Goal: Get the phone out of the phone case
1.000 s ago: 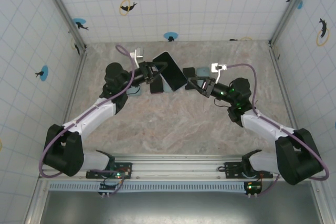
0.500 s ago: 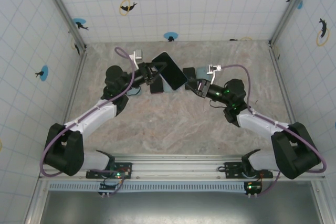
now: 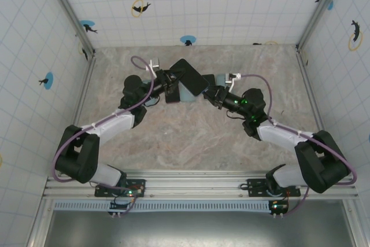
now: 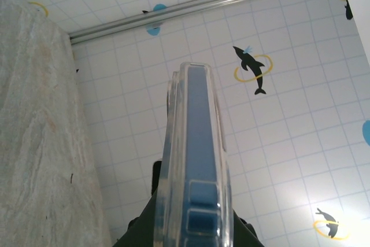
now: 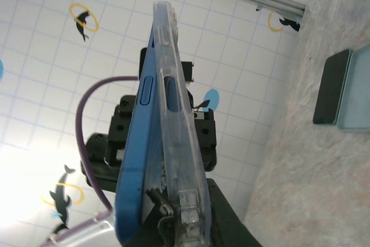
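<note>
Over marble table (image 3: pixel 191 143), arms elbowed inward, left end effector (image 3: pixel 171 87) and right end effector (image 3: pixel 209 92) pinching the phone case (image 5: pixel 175 120).

I have both arms reaching forward and inward from their bases, elbows bowed outward, with the wrists nearly meeting over the far middle of the table (image 3: pixel 191 137). My left arm (image 3: pixel 110 124) angles up to the right and my right arm (image 3: pixel 277 134) up to the left. The left gripper (image 3: pixel 170 85) is clamped on the phone case (image 5: pixel 176 143). The right gripper (image 3: pixel 208 92) faces it, pinched tight on the opposite end. Both wrists are rolled onto their sides.
</note>
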Controlling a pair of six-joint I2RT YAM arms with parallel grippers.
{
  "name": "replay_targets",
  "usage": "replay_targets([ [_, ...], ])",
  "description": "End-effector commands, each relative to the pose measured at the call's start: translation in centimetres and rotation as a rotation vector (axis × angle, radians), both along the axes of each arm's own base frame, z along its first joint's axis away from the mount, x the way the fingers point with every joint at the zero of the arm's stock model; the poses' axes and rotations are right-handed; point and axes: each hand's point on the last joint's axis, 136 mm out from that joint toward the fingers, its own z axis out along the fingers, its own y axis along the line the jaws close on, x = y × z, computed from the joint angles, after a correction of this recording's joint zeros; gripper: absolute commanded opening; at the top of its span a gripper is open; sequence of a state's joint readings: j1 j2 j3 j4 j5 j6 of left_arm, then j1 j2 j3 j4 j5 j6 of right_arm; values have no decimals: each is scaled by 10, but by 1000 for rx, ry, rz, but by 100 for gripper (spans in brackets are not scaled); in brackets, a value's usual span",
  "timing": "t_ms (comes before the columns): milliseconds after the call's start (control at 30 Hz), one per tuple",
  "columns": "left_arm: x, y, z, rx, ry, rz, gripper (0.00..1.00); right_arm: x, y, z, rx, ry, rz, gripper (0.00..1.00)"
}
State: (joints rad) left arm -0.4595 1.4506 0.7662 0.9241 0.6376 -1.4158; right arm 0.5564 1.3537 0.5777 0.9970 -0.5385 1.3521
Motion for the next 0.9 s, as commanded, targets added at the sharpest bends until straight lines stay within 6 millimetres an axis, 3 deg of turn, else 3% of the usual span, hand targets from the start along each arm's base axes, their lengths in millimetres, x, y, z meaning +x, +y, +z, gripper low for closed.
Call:
replay_targets([
  [0, 5, -4, -6, 13, 6, 19, 11, -9, -5, 40, 126, -94, 10, 7],
  [67, 9, -4, -12, 29, 24, 36, 23, -7, -9, 37, 136, -71, -1, 5],
  [133, 11, -4, -17, 39, 42, 41, 25, -5, -12, 35, 143, -55, -14, 3],
  [300, 17, -4, -22, 48, 56, 61, 44, 1, -20, 30, 148, -20, -59, 0],
  [500, 17, 0, -31, 83, 83, 109, 52, 13, -34, 24, 103, -45, -172, 0],
  [700, -20, -17, -47, 81, 131, 150, 57, 35, -57, 24, 58, -112, -391, 0],
  [867, -49, -32, -36, -27, 132, 180, 58, 40, -63, 24, 20, -167, -491, 0],
])
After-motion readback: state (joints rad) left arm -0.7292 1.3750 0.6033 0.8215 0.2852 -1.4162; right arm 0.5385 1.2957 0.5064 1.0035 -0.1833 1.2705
